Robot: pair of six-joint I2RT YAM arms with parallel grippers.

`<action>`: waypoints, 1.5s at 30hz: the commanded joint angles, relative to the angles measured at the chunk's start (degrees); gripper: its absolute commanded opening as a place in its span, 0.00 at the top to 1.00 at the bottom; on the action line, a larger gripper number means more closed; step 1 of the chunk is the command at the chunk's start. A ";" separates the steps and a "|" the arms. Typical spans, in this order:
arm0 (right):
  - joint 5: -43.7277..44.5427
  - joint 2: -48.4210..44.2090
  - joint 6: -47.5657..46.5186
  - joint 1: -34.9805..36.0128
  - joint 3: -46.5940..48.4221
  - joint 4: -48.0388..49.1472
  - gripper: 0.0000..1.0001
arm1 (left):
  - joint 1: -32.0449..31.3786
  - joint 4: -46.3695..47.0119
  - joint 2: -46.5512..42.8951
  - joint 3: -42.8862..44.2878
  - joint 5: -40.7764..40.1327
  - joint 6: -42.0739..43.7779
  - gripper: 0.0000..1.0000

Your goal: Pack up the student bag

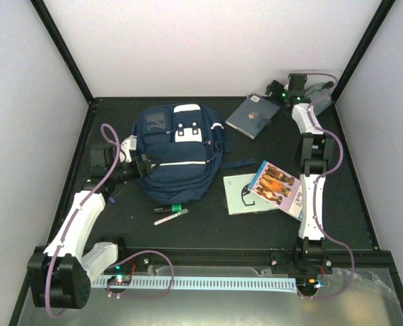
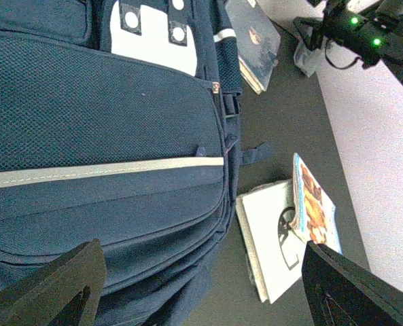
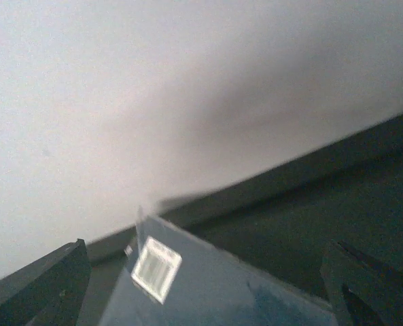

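The student bag [image 1: 177, 153] lies flat at the table's centre-left, navy with white stripes and a white buckle patch at its far end. My left gripper [image 1: 141, 163] is at the bag's left side. In the left wrist view it [image 2: 201, 292] stands open over the bag's [image 2: 106, 136] front pocket edge, holding nothing. My right gripper [image 1: 274, 89] is at the far right corner, beside a grey-blue book [image 1: 253, 115]. In the right wrist view it [image 3: 204, 285] stands open, with the book's labelled corner [image 3: 208, 285] between the fingers, which do not touch it.
A colourful picture book [image 1: 277, 183] rests partly on a white book [image 1: 240, 195] right of the bag. Two markers [image 1: 170, 213] lie near the bag's near end. White walls enclose the black table; the back wall is close behind my right gripper.
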 commanded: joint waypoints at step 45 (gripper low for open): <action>-11.25 -40.10 -14.88 4.70 -49.89 -6.59 0.48 | -1.52 3.66 0.94 -0.42 1.02 -0.33 0.18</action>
